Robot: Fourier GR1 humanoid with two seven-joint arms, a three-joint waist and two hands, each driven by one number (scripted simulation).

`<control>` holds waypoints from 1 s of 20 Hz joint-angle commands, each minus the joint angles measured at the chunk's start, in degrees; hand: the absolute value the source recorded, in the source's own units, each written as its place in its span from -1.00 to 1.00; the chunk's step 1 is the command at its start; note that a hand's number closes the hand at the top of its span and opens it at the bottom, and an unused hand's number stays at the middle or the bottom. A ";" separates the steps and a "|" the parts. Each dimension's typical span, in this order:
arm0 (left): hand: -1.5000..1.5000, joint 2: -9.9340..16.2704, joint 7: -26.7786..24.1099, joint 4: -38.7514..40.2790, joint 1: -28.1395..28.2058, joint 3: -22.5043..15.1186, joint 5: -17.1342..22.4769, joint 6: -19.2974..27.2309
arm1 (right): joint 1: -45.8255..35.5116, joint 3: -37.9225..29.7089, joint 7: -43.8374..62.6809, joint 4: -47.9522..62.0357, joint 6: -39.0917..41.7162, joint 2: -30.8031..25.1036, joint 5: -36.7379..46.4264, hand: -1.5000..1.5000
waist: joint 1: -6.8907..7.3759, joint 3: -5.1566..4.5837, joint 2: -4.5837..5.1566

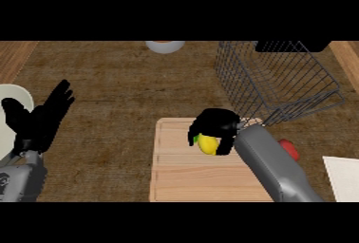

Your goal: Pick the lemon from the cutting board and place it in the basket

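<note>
The right hand (219,124) is curled around the lemon (207,144) over the far end of the cutting board (189,180), just short of the wire basket (280,76). Well left of the board, the left hand (41,118) rests open above the tabletop (112,85), fingers up.

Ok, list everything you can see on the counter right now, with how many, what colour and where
Cutting board: one, light wood, centre bottom.
Lemon: one, yellow, over the board, inside the right hand.
Basket: one, grey wire, upper right.
Red object: one, right of the board, partly hidden by the forearm.
Pale plate: one, left edge.
White object: one, top edge.
White sheet: one, right edge.
Right hand: black, curled round the lemon.
Left hand: black, open, at left.
</note>
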 commanded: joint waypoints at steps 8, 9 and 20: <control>0.00 -1.51 -5.94 2.72 3.09 1.07 -2.20 -2.13 | 0.47 -0.68 -2.87 4.41 -5.18 3.45 6.80 1.00 | 0.08 0.04 0.12; 0.00 -1.97 2.18 -4.15 1.70 -0.32 -2.50 0.10 | 2.68 -0.88 -2.98 2.37 -4.56 2.08 7.02 1.00 | -0.03 0.06 0.02; 0.00 -0.94 -1.53 0.89 -1.06 0.99 -1.96 -0.33 | -3.86 -29.61 50.44 5.10 -17.06 7.01 -7.69 1.00 | 0.57 0.25 1.10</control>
